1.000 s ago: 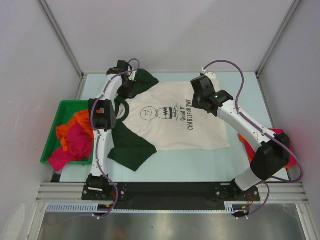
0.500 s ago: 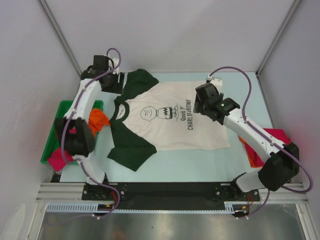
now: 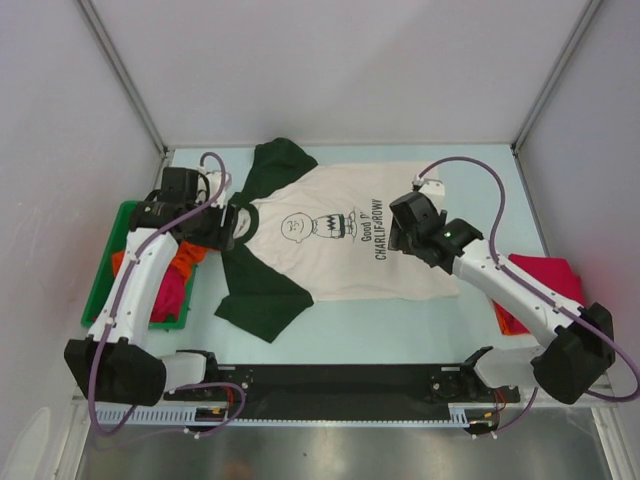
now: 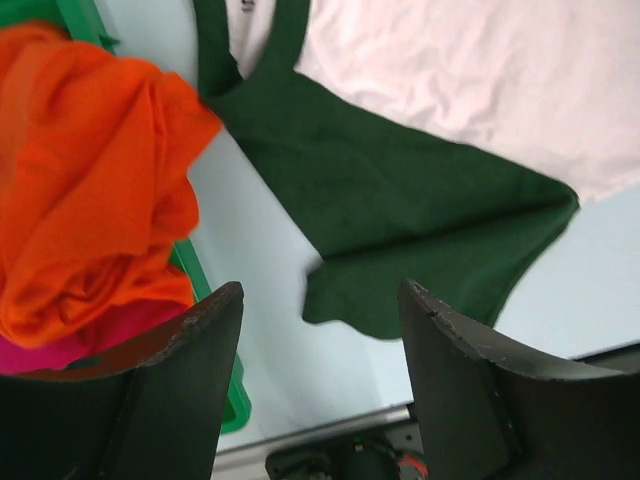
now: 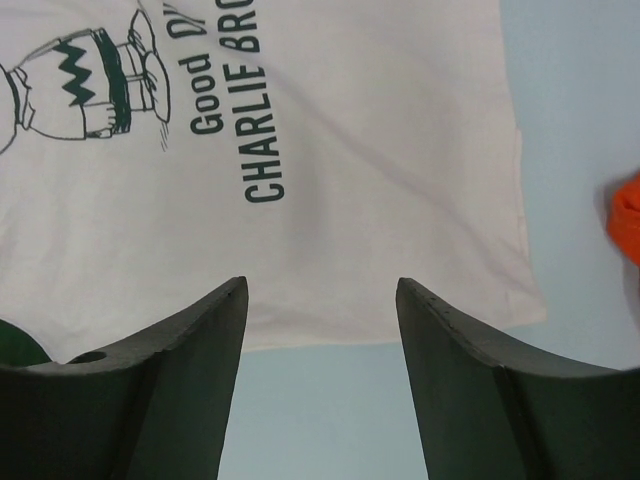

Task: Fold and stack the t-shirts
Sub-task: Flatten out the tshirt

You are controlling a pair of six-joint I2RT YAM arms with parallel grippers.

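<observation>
The cream t-shirt (image 3: 330, 255) with dark green sleeves and a Charlie Brown print lies flat in the middle of the table; it also shows in the right wrist view (image 5: 330, 180). Its near green sleeve (image 4: 400, 230) lies spread on the table. My left gripper (image 3: 222, 225) is open and empty, above the shirt's collar at the left. My right gripper (image 3: 400, 238) is open and empty, above the shirt's hem at the right. Orange (image 4: 80, 180) and magenta tees (image 3: 168, 295) sit in the green bin. A crimson tee over an orange one (image 3: 545, 280) lies at the right.
The green plastic bin (image 3: 105, 270) stands at the table's left edge under my left arm. White walls close in the back and sides. A black rail (image 3: 330, 380) runs along the near edge.
My left arm has swung from the far left corner back toward me, over the bin and the shirt's collar. My right gripper has drawn a little nearer, down along the shirt's hem.
</observation>
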